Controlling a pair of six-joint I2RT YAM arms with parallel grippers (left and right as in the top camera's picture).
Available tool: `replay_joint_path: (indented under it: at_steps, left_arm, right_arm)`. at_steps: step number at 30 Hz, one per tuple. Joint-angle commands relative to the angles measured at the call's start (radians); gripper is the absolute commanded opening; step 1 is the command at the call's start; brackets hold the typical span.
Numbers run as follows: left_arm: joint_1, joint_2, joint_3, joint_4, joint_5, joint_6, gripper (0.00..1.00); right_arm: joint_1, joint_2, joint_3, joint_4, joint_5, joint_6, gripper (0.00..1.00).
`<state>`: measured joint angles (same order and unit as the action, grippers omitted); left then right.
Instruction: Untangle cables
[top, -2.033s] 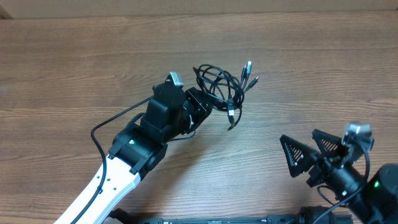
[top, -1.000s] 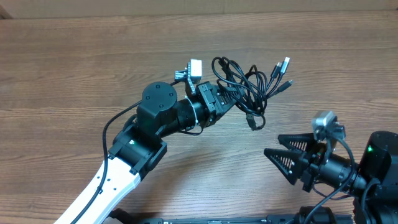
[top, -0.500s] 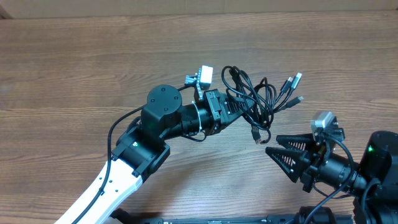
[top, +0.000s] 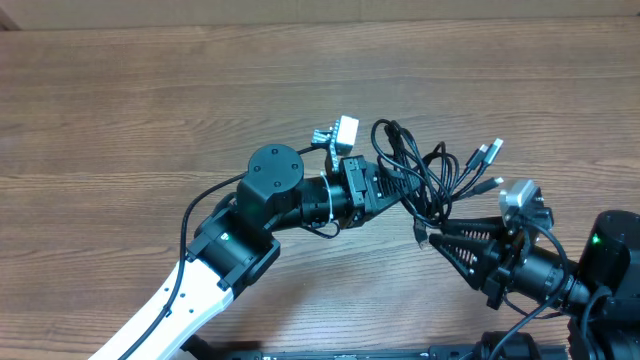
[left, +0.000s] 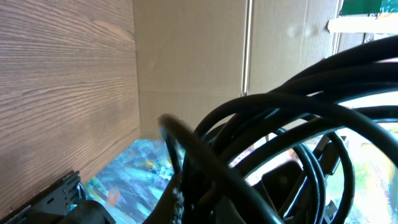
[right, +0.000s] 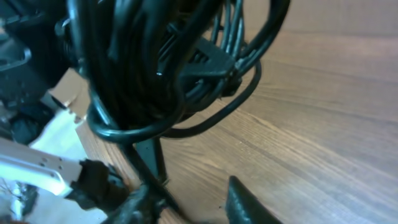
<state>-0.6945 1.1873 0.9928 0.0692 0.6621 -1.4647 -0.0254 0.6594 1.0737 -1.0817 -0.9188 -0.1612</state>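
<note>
The overhead camera looks straight down on the wooden table (top: 120, 110) from well above. The left wrist camera sits right against the cables (left: 208, 180), turned so the tabletop stands at frame left. The right wrist camera looks low across the table, up close at the same bundle, upper left

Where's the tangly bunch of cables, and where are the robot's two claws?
cables (top: 412, 176), overhead view, middle of the tangled loops.
left gripper (top: 388, 186), overhead view, fingertips clamped on the bunch.
right gripper (top: 438, 240), overhead view, between its open fingertips.
</note>
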Motion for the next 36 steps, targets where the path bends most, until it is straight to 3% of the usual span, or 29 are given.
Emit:
replay_joint_path:
  at_steps: [1,3,8,22,36]
  left_arm:
    - [-0.003,-0.016,0.006,0.012,0.006,-0.01,0.04]
    - [-0.003,-0.016,0.006,0.011,-0.006,-0.01,0.04]
    - [-0.003,-0.016,0.006,0.011,-0.035,0.0,0.04]
    - [-0.014,0.023,0.006,0.005,-0.048,0.213,0.04]
    - [-0.056,0.095,0.006,0.036,-0.056,0.253,0.04]
  right_arm:
    - [0.004,-0.005,0.005,0.002,-0.01,-0.005,0.13]
    - [0.004,-0.005,0.005,-0.002,-0.01,-0.005,0.04]
    - [0.004,-0.005,0.005,-0.012,-0.01,-0.005,0.04]
    - [0.004,-0.005,0.005,-0.009,-0.021,0.0,0.04]
    - [0.004,-0.005,0.005,-0.009,-0.048,0.0,0.04]
